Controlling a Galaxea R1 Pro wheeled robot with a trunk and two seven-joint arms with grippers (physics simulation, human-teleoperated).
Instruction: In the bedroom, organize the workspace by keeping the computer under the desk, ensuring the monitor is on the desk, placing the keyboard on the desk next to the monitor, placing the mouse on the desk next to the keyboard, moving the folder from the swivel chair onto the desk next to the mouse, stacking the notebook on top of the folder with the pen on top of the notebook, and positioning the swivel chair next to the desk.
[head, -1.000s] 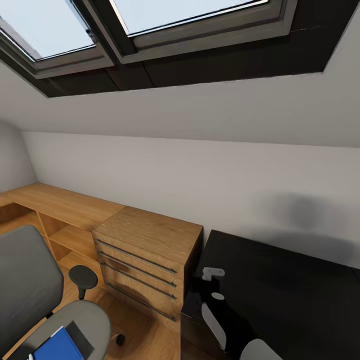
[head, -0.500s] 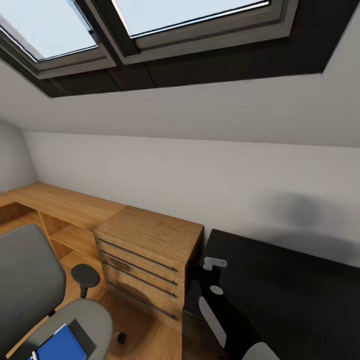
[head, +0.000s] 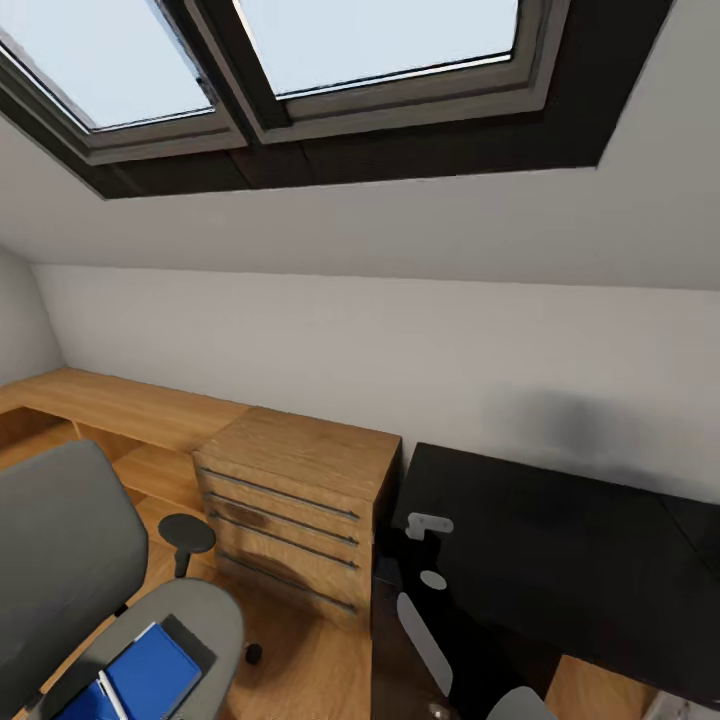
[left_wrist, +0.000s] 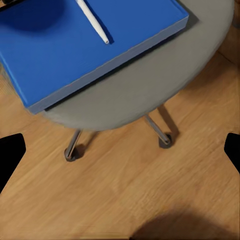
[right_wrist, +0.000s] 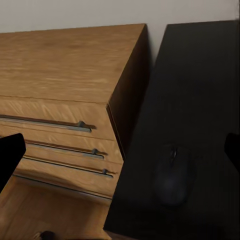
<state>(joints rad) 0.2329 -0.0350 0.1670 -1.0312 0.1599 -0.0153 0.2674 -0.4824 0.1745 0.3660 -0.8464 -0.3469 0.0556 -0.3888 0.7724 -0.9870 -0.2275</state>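
The grey swivel chair (head: 70, 560) stands at the lower left. On its seat (left_wrist: 150, 85) lies the blue folder (head: 140, 680) (left_wrist: 85, 45), and the white pen (head: 110, 697) (left_wrist: 92, 20) rests on top of it. A dark edge (head: 190, 643) shows beside the folder; I cannot tell whether it is the notebook. My left gripper (left_wrist: 121, 150) hangs open over the wood floor beside the seat. The black mouse (right_wrist: 172, 175) sits on the black desk (head: 560, 560) (right_wrist: 200, 90) near its corner. My right gripper (right_wrist: 120, 152) is open above that corner. An edge of the computer shows beneath the desk; monitor and keyboard are out of view.
A low wooden drawer cabinet (head: 290, 490) (right_wrist: 65, 65) stands against the desk's left end, with a wooden shelf unit (head: 120, 410) running along the wall. The chair's chrome legs and casters (left_wrist: 160, 132) spread over the floor. A sloped ceiling with skylights (head: 370, 40) hangs overhead.
The head camera has shifted, so more of the folder, the pen and the desk's front edge now show. Chair, cabinet and desk have not moved.
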